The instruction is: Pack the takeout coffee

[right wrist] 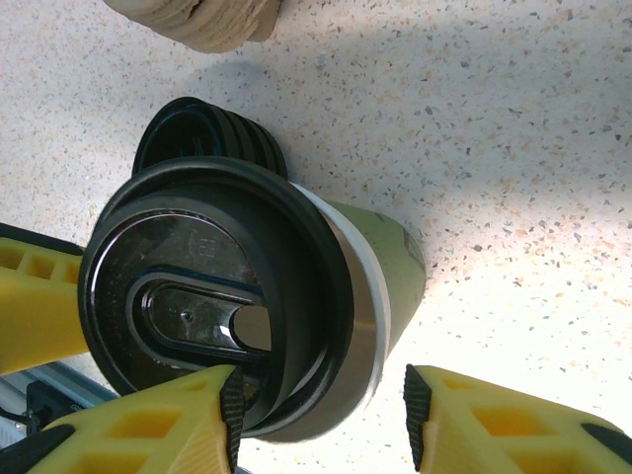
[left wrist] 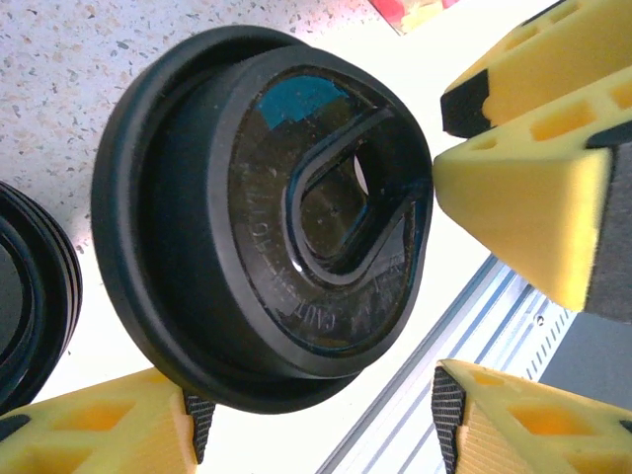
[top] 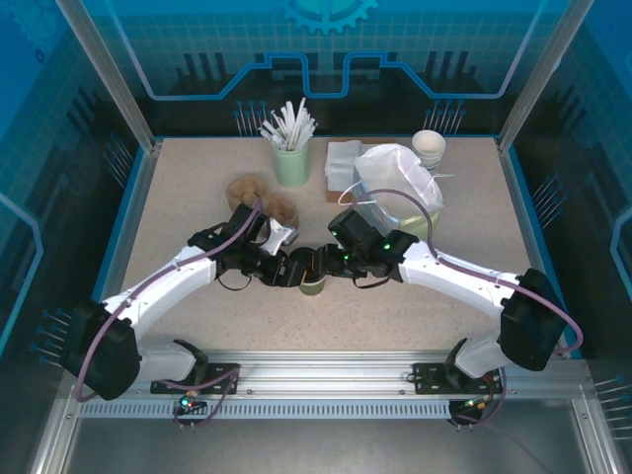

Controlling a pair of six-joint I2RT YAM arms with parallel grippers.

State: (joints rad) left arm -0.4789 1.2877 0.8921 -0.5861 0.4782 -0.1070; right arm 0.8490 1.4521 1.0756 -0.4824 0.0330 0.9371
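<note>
The takeout coffee (top: 314,285) stands at the middle of the table, a small olive-green cup (right wrist: 390,252) under a black lid (right wrist: 197,306). The lid (left wrist: 286,207) sits askew, with the cup's white rim showing on one side. My left gripper (top: 288,269) reaches in from the left and is open (left wrist: 321,415). One of its pads (left wrist: 197,420) lies against the lid's rim and the other stands apart. My right gripper (top: 331,262) comes from the right and is open (right wrist: 323,410) astride the lid. Its left pad (right wrist: 231,410) overlaps the lid edge, its right pad (right wrist: 416,410) is clear of the cup.
A stack of spare black lids (right wrist: 212,133) lies just behind the cup. Further back stand a pale green tumbler of white sticks (top: 292,158), brown cardboard holders (top: 262,197), a white plastic bag (top: 400,188) and nested white cups (top: 429,146). An aluminium rail (top: 326,380) runs along the near edge.
</note>
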